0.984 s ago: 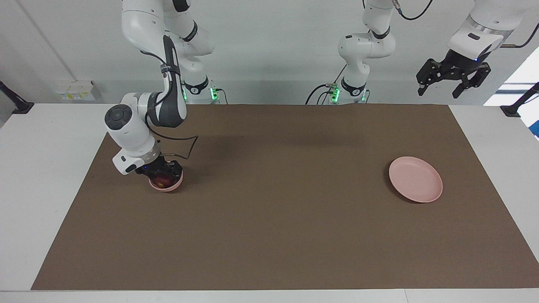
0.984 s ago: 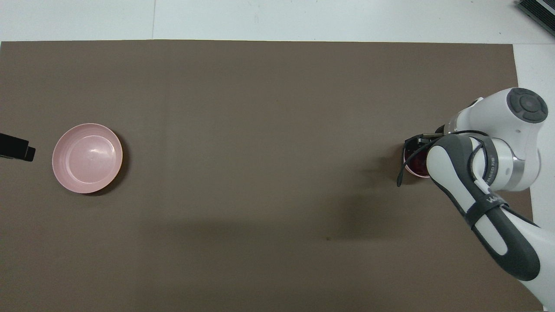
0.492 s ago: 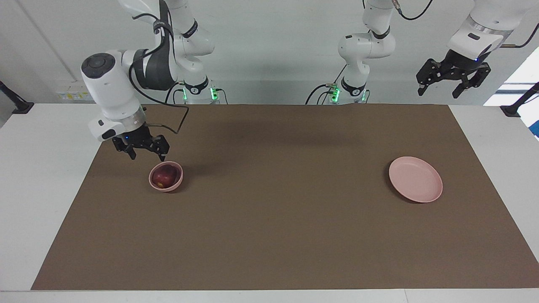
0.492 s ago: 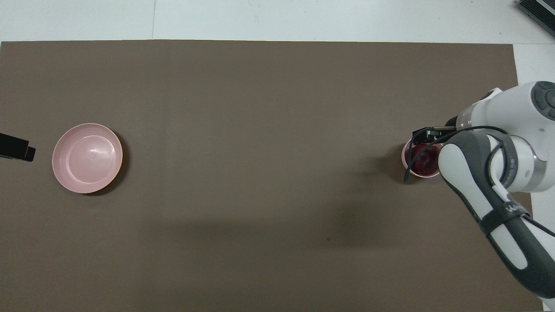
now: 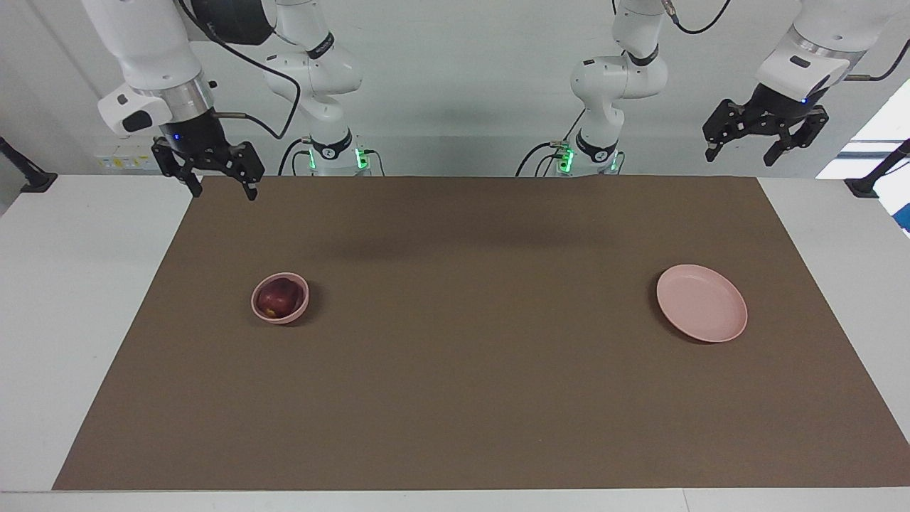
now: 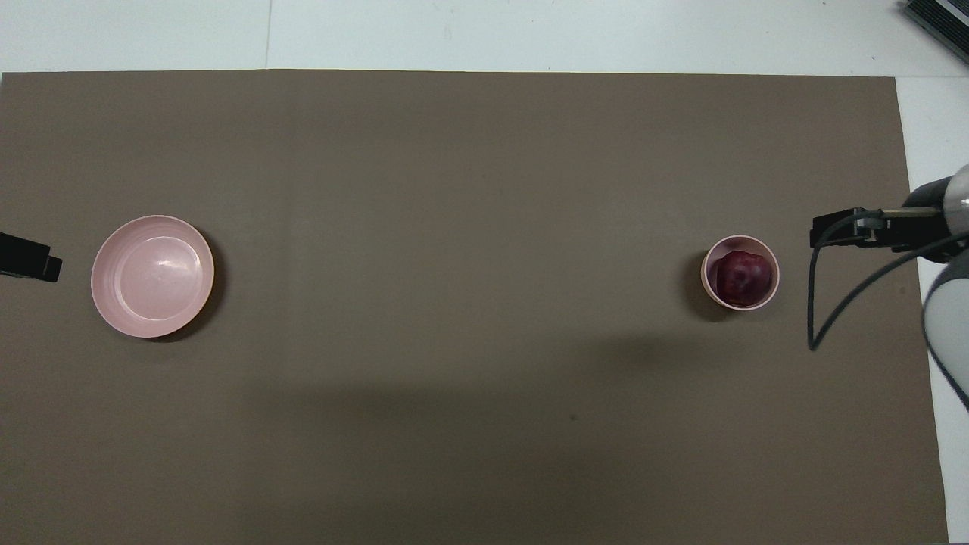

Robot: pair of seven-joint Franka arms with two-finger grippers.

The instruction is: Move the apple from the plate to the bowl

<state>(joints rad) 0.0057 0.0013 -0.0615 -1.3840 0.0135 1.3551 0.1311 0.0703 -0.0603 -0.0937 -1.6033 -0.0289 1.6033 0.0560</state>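
Dark red, with a small yellowish patch, the apple (image 5: 278, 298) sits inside the small pink bowl (image 5: 264, 315) toward the right arm's end of the worktop (image 5: 455, 398), filling most of it. You can see the bowl resting on the brown mat (image 5: 469, 412), well apart from the plate (image 5: 702, 313), which lies bare toward the left arm's end.

Look at the right end effector (image 5: 220, 188): it hangs high in the air over the mat at the right arm's end, clear of the bowl and not touching the apple. Its fingers (image 5: 251, 190) are spread wide and point down, and nothing is between them. In the overhead view you see only its dark tip (image 6: 833, 229) and a looping black cable (image 6: 814, 318) beside the bowl.

The left end effector (image 5: 740, 155) waits raised above the worktop's edge at the left arm's end, about as far from the robots as the plate, fingers parted and holding nothing. In the overhead view a black tip (image 6: 30, 257) of it shows just beside the plate.
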